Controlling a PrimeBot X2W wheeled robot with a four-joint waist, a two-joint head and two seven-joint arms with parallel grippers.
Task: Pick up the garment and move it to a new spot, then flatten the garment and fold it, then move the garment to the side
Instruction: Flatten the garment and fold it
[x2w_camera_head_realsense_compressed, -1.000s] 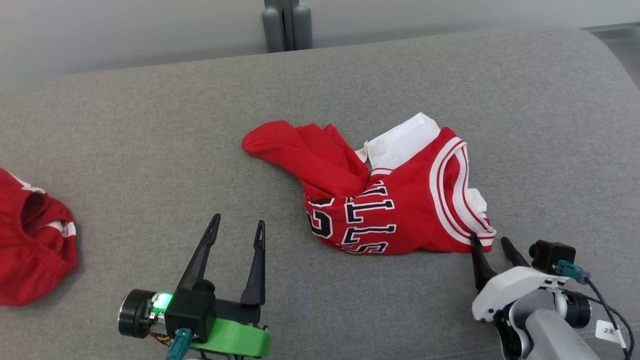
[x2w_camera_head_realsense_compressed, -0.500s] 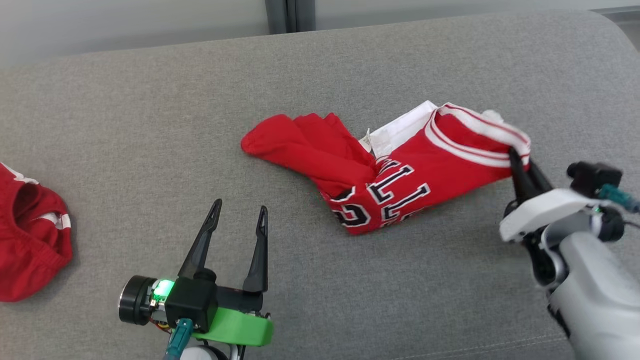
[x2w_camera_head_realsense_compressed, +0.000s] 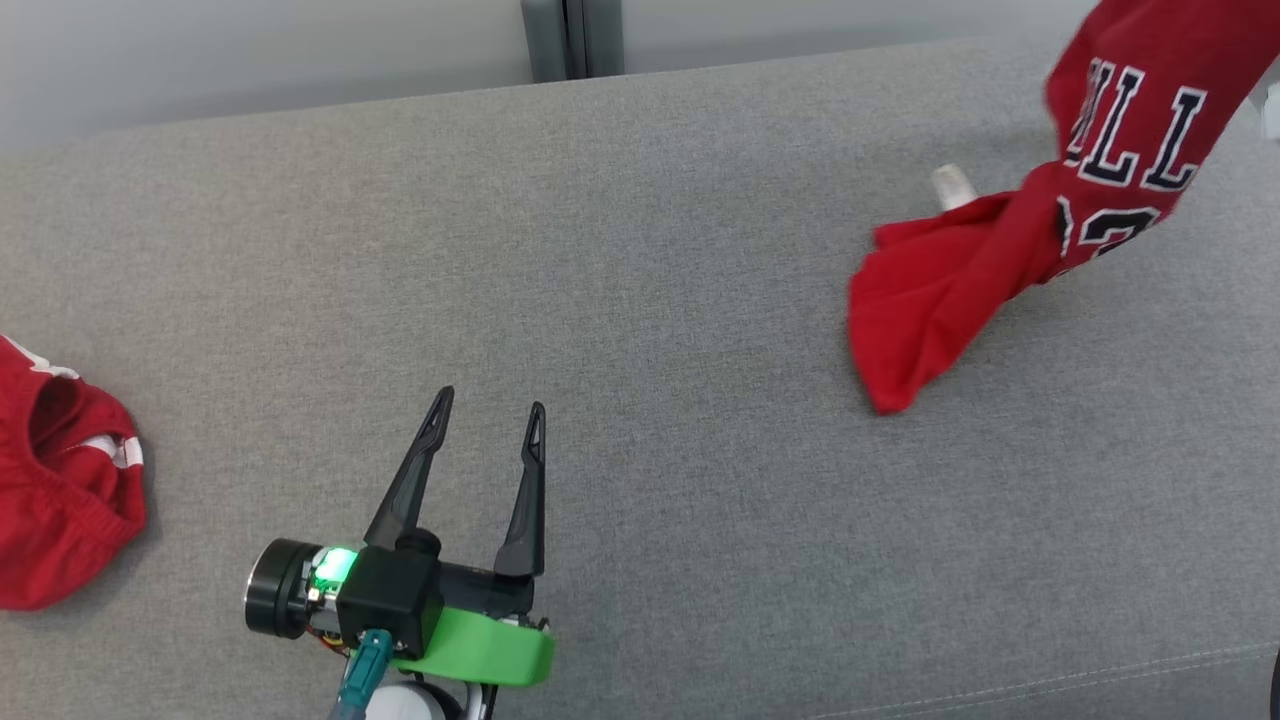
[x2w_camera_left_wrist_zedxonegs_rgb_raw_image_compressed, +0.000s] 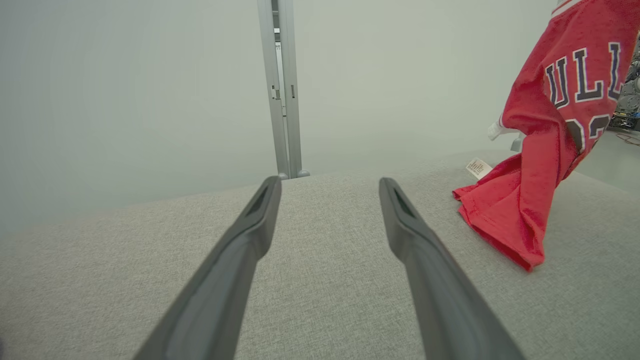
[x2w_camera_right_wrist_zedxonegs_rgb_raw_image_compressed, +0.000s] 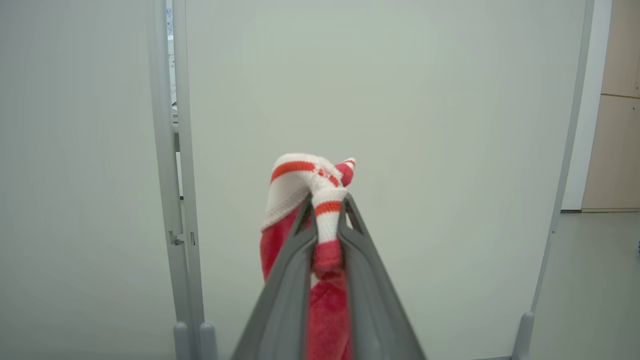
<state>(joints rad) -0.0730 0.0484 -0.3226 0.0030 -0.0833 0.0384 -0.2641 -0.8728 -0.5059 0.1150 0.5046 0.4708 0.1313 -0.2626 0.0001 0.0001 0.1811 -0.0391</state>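
The shirt (x2w_camera_head_realsense_compressed: 1130, 150) hung lengthwise from the right pincer (x2w_camera_right_wrist_zedxonegs_rgb_raw_image_compressed: 327, 200), pinched by its striped trim, tail touching the tabletop (x2w_camera_head_realsense_compressed: 700, 250) well right of the spread left pincer (x2w_camera_head_realsense_compressed: 491, 400).

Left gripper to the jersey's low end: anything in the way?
Nothing visible. Bare grey cushion lies between the open left gripper and the jersey, whose lower end rests on the cushion. The second red garment sits far to the left, off that line.
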